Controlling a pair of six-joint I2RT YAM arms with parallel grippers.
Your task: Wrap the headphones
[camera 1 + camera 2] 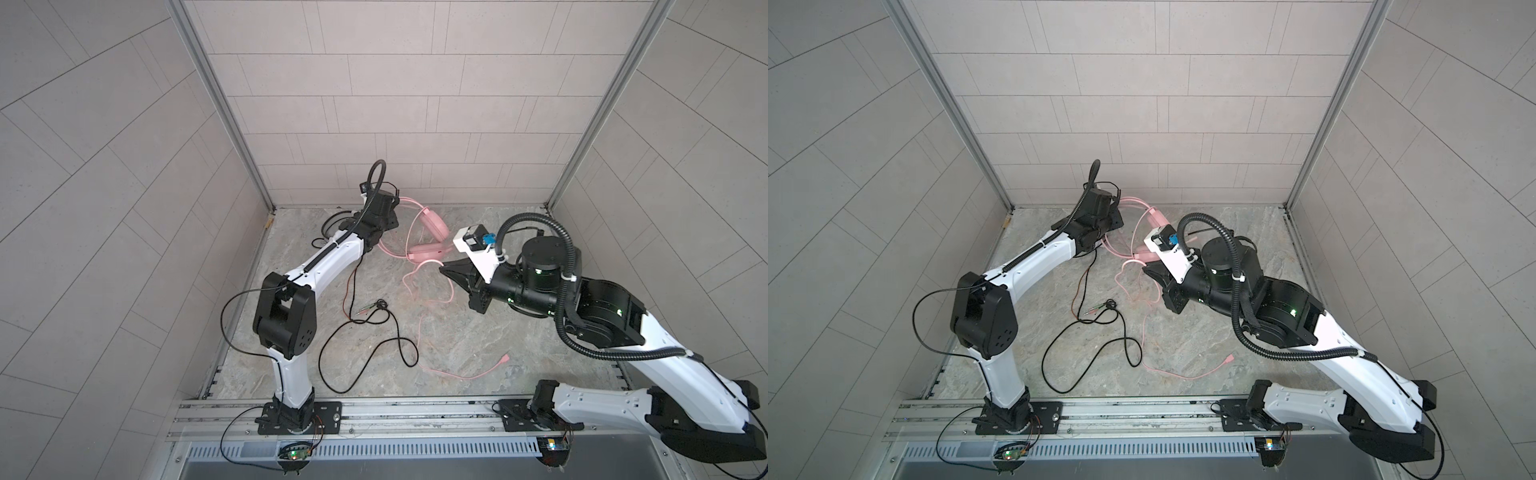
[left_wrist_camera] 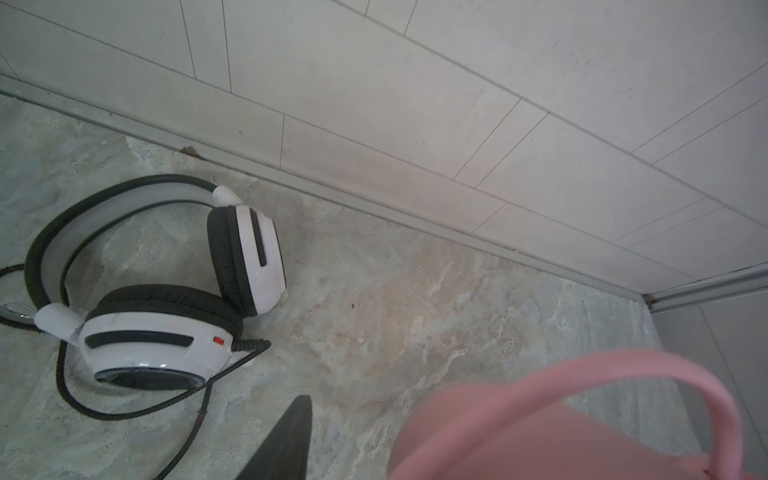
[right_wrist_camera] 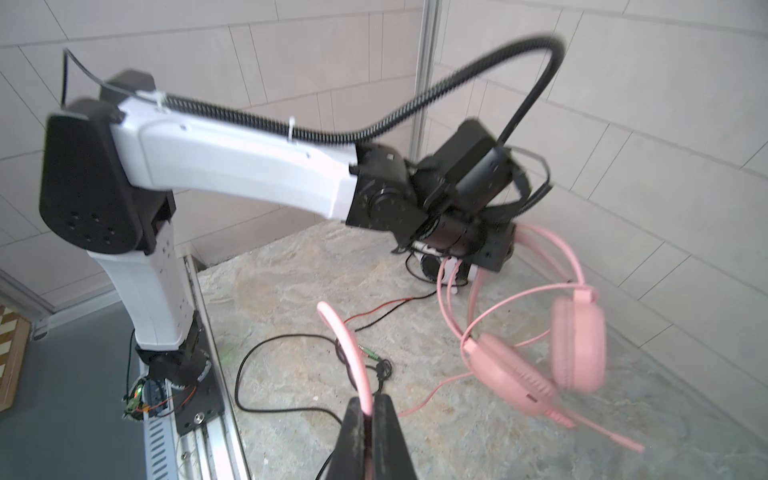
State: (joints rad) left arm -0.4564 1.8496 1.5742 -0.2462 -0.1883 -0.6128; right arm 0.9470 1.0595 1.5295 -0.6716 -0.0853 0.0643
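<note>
While right end effector (image 3: 368, 405) pinches pink cable (image 3: 351, 349) and left end effector (image 1: 394, 220) grips pink headset (image 1: 434, 226) at 12 o'clock, overpull risks yanking it loose.

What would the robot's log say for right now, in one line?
left end effector: grips pink headset by headband | right end effector: shut on pink cable | white-and-black headset: lying on table

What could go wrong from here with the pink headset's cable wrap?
1. Right gripper pinches the pink cable, whose slack seems to cross the black cable; pulling may drag both.
2. Pink headset dangles from the left gripper by its headband; it could swing or slip.
3. Pink loops hang by the white-and-black headset; possible snag.
</note>
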